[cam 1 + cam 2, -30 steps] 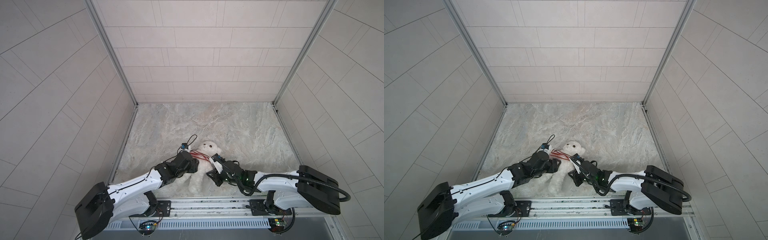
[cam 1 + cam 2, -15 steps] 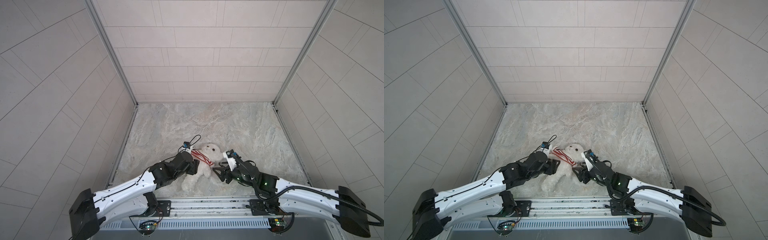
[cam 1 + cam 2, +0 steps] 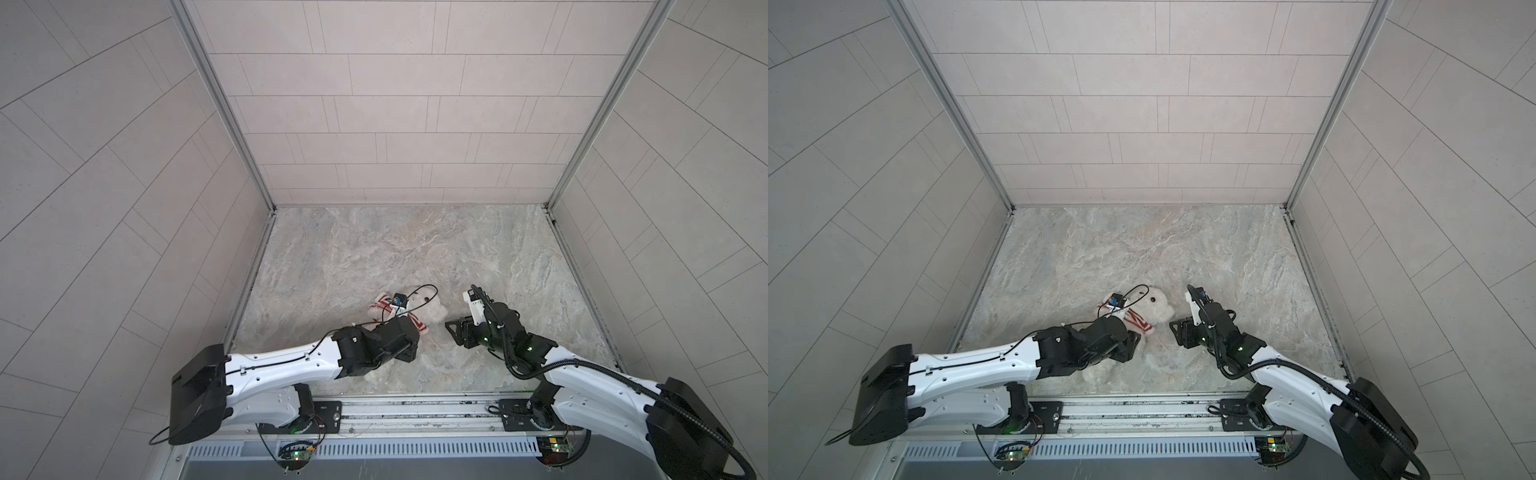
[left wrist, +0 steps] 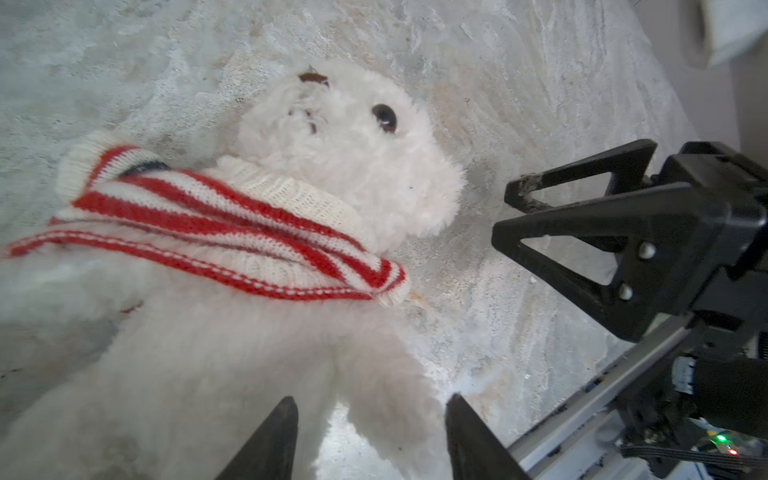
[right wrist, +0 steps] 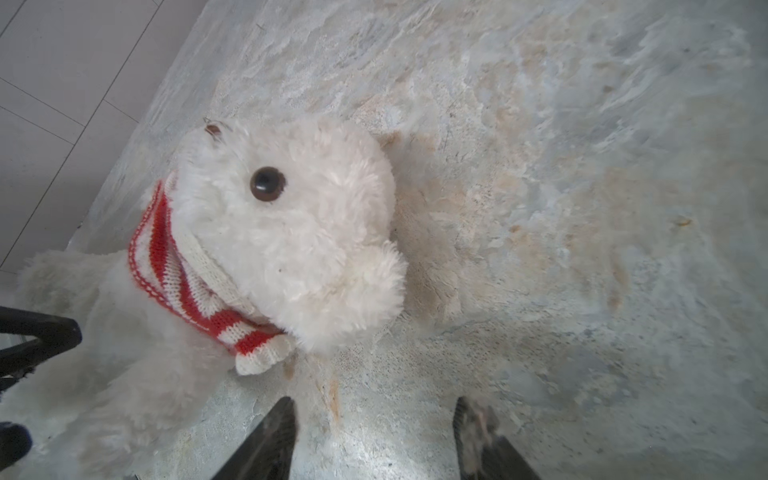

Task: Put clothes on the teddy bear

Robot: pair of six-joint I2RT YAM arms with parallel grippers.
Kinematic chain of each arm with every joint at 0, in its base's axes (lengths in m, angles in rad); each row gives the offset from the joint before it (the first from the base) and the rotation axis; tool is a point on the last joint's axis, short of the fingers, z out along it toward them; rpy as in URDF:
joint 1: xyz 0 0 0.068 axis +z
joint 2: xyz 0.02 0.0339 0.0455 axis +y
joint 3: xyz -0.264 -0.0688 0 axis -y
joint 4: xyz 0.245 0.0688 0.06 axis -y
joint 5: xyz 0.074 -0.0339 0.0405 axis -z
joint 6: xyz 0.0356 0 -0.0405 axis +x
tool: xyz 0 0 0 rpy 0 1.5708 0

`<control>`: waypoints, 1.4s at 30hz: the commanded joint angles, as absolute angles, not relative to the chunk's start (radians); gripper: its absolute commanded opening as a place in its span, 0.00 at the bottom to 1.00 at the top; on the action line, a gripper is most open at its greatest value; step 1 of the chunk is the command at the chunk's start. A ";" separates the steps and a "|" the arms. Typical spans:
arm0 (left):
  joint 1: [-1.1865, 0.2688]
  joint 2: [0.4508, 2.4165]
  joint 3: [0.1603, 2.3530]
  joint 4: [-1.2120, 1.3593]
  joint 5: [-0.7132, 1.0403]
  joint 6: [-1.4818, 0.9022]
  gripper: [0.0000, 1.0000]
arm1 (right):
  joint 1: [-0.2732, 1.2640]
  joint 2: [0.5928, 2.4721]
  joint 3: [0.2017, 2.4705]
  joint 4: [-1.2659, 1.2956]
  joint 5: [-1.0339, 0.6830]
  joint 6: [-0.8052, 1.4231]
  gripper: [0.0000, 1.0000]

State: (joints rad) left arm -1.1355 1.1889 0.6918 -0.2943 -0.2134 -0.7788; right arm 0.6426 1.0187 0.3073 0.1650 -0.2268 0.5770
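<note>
White plush teddy bear (image 4: 345,166) lying on marble tabletop (image 5: 582,166), red-striped sweater (image 4: 232,232) bunched at neck, left gripper (image 4: 372,399) apart over 1 limb, right gripper (image 5: 374,400) apart beside head, empty

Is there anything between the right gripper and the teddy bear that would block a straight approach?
Nothing visible does. In the right wrist view, only bare table lies between the open right gripper and the teddy bear. The striped sweater is bunched around the bear's neck, not in the path.
</note>
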 commanded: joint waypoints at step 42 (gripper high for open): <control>-1.024 1.278 0.503 -0.081 -0.135 -0.743 0.18 | 0.580 1.552 0.388 0.773 -0.518 0.625 0.48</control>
